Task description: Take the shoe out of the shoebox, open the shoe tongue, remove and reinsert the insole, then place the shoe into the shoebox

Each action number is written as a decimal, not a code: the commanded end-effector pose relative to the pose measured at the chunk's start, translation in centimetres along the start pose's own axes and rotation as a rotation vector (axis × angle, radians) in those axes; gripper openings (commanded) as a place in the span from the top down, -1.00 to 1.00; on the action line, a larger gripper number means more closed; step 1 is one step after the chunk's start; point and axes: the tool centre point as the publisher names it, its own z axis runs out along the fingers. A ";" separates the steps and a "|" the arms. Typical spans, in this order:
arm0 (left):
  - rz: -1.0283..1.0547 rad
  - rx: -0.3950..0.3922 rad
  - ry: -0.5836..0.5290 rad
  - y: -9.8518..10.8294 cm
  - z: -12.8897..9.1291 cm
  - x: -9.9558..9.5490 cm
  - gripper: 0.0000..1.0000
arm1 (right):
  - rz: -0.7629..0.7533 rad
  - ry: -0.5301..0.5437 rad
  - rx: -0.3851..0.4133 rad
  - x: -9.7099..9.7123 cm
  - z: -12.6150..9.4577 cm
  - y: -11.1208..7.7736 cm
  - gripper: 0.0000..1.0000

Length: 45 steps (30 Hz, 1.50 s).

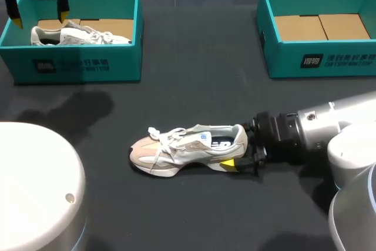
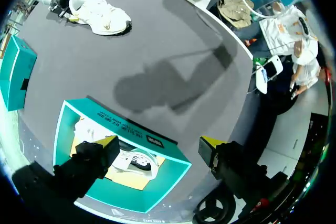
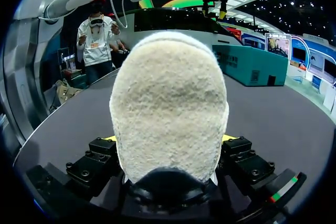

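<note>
The shoe (image 1: pixel 188 148) lies on its sole mid-tabletop (image 1: pixel 194 86), its long axis running across us with the toe toward our left. Our right end effector (image 1: pixel 238 152) pinches its heel from both sides, so that arm is the nearer one. Our left end effector (image 1: pixel 39 19) hangs spread wide over the left shoebox (image 1: pixel 82 66), well apart. The right arm's far finger is hidden behind the heel.

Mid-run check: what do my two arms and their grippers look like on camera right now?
Right arm: silver-white round links, black ribbed wrist section. Right gripper and left gripper: black blocky bodies, two fingers each, bright yellow tips. Left arm: large white rounded housing.
</note>
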 end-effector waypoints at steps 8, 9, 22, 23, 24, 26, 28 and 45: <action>-0.508 0.081 0.005 -5.3 -2.1 -0.8 -1.00 | 0.001 -0.001 0.005 0.0 0.4 0.1 1.00; -0.592 0.086 -0.008 -6.5 -2.4 -1.0 -1.00 | 0.001 -0.001 0.005 0.0 0.4 0.1 1.00; -1.322 0.139 0.037 -15.4 -1.6 -4.0 -1.00 | 0.001 -0.001 0.005 0.0 0.4 0.1 1.00; -1.322 0.139 0.037 -15.4 -1.6 -4.0 -1.00 | 0.001 -0.001 0.005 0.0 0.4 0.1 1.00; -1.322 0.139 0.037 -15.4 -1.6 -4.0 -1.00 | 0.001 -0.001 0.005 0.0 0.4 0.1 1.00; -1.322 0.139 0.037 -15.4 -1.6 -4.0 -1.00 | 0.001 -0.001 0.005 0.0 0.4 0.1 1.00; -1.322 0.139 0.037 -15.4 -1.6 -4.0 -1.00 | 0.001 -0.001 0.005 0.0 0.4 0.1 1.00; -2.202 0.245 0.005 -25.1 -0.6 -7.3 -1.00 | 0.001 -0.001 0.005 0.0 0.4 0.1 1.00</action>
